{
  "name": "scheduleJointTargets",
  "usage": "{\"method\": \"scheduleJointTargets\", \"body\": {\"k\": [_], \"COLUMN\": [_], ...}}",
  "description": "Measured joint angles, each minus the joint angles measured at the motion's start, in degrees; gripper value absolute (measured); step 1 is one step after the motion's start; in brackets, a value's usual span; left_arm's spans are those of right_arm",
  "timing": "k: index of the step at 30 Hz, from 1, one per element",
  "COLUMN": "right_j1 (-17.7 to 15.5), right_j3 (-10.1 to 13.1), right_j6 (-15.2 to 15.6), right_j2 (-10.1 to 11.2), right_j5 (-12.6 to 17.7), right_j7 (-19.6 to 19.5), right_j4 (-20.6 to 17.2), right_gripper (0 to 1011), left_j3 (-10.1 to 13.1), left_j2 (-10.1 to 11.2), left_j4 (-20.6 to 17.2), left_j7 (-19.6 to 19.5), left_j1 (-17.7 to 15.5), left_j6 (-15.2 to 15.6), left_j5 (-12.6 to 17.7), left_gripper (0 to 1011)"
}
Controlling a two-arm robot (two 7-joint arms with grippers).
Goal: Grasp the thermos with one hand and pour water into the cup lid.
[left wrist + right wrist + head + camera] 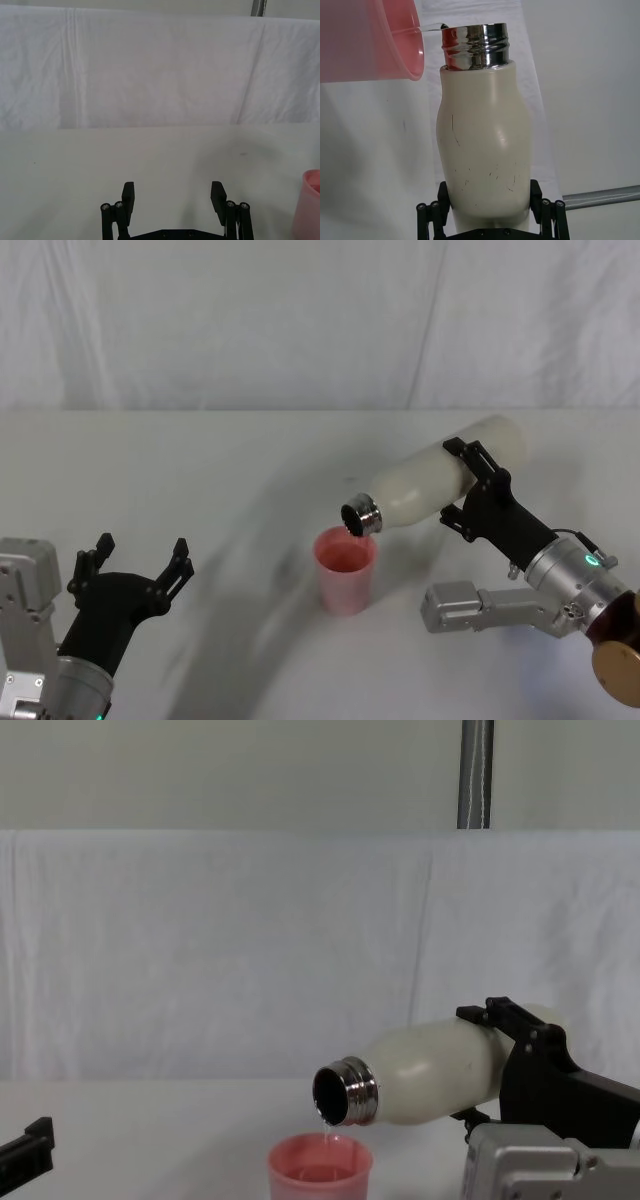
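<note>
We see the right tool (470,485) closed around the lower body of the thermos (440,480), with its black fingers (540,200) pressed on both sides of the cream-white shell. The thermos is lifted off the desk (200,470) and tipped nearly flat, its shiny steel neck (350,1092) pointing down toward the robot's left, just above the cup lid (345,568). In the right wrist view a thin clear stream (432,27) leaves the mouth of the neck and passes over the pink rim. In the chest view we can also make out a small trickle under the neck, though it is faint there and we are not fully sure of its shape.

The cup lid stands upright on the desk, about in the middle between the left and right edges and toward the near edge. It does not touch the thermos.

The left tool (140,565) hangs near the front left corner of the desk, well apart from the cup lid. Its two fingers (128,196) are spread wide and they hold nothing.

A white cloth (200,950) covers the wall behind the far edge of the desk.
</note>
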Motion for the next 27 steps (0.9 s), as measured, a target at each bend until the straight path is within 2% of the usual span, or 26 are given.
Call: {"method": "scheduleJointTargets", "body": {"k": [27], "right_j1": [-0.11], "right_j3": [-0.06], "right_j6": [-0.02], "right_j2": [0.05], "right_j5": [-0.02], "right_j7": [-0.04], "right_j4": [-0.13], "right_gripper": [964], "left_j3": [0.0], "left_j2": [0.0], "left_j4": [0.0], "left_j7": [0.0], "left_j1": [0.0], "left_j6": [0.0], "left_j5": [0.0], "left_gripper": [1001]}}
